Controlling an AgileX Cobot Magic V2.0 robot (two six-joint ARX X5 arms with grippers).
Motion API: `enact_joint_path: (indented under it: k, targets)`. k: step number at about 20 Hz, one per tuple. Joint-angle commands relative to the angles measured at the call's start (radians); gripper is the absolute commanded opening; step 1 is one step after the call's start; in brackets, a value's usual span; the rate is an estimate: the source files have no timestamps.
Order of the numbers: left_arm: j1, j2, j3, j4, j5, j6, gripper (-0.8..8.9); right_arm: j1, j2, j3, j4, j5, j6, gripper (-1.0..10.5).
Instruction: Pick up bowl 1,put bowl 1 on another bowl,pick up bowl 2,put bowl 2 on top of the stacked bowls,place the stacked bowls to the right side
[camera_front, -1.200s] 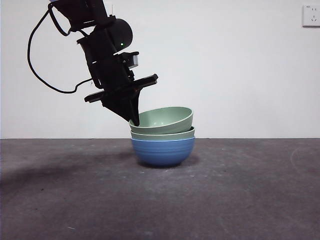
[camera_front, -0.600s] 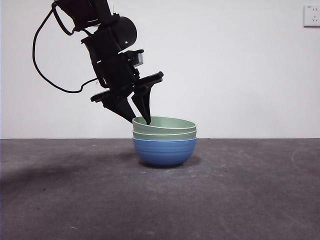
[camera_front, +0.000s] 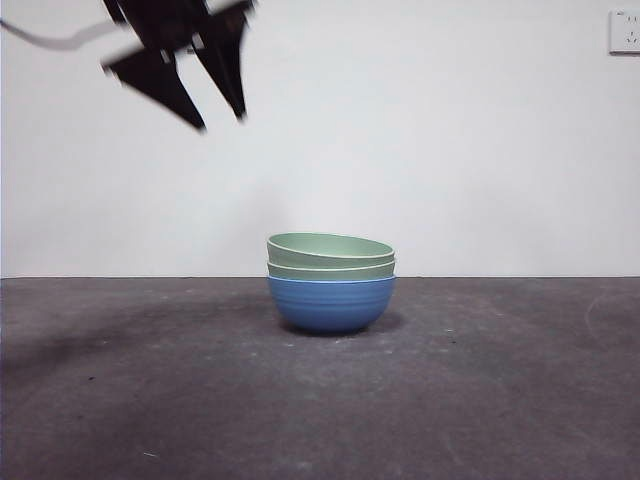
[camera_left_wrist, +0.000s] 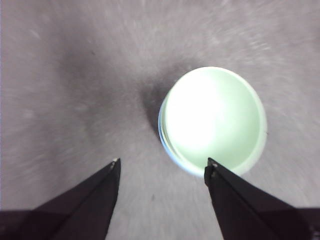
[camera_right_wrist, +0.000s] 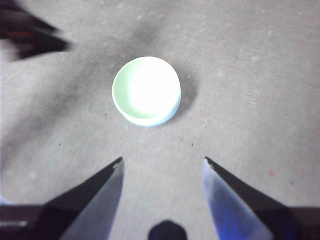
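Observation:
The stacked bowls (camera_front: 331, 285) stand in the middle of the table: a blue ridged bowl (camera_front: 331, 303) with two pale green bowls nested in it, the top one (camera_front: 330, 246) sitting tilted. My left gripper (camera_front: 222, 122) hangs open high above and to the left of the stack, holding nothing. In the left wrist view the stack (camera_left_wrist: 212, 120) lies below, just beyond the open left gripper (camera_left_wrist: 163, 160). My right gripper (camera_right_wrist: 163, 159) is open and empty, well above the stack (camera_right_wrist: 146, 90). The left gripper (camera_right_wrist: 30, 37) also shows there as a dark blur.
The dark grey table (camera_front: 480, 400) stretches to both sides of the stack. A white wall stands behind, with a socket (camera_front: 625, 30) at the upper right.
The left gripper let go of the top green bowl, which settled tilted into the stack. The gripper then rose up and to the left, away from the bowls.

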Motion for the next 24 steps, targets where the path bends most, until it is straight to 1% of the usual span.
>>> enact_joint_path:
  k: [1, 5, 10, 11, 15, 18, 21, 22, 24]
  targets:
    - [0.003, -0.107, -0.001, -0.048, -0.002, 0.057, 2.89, 0.001, 0.089, -0.004, 0.047, -0.002, 0.009, 4.4]
    - [0.002, -0.281, -0.001, -0.142, -0.001, 0.075, 2.89, 0.001, 0.277, -0.004, 0.152, -0.002, 0.010, 4.5]
    - [0.000, -0.400, -0.001, -0.262, 0.000, 0.093, 2.89, 0.000, 0.534, -0.004, 0.287, -0.012, 0.040, 4.5]
    - [0.000, -0.410, -0.001, -0.277, 0.000, 0.093, 2.89, 0.000, 0.578, -0.004, 0.307, -0.027, 0.050, 4.5]
    - [0.000, -0.423, -0.001, -0.311, 0.002, 0.089, 2.89, 0.000, 0.738, -0.004, 0.412, -0.028, 0.090, 4.5]
    - [-0.011, -0.423, -0.001, -0.322, 0.005, 0.089, 2.89, -0.001, 0.812, -0.004, 0.454, -0.028, 0.108, 4.4]
    - [-0.031, -0.423, -0.001, -0.321, 0.004, 0.085, 2.89, -0.006, 0.851, -0.004, 0.461, -0.031, 0.111, 4.4]
    - [-0.035, -0.423, -0.001, -0.321, 0.005, 0.085, 2.89, -0.007, 0.863, -0.004, 0.462, -0.048, 0.121, 4.2]
    - [-0.046, -0.423, -0.001, -0.321, 0.004, 0.081, 2.89, -0.013, 0.879, -0.004, 0.465, -0.092, 0.124, 3.1]
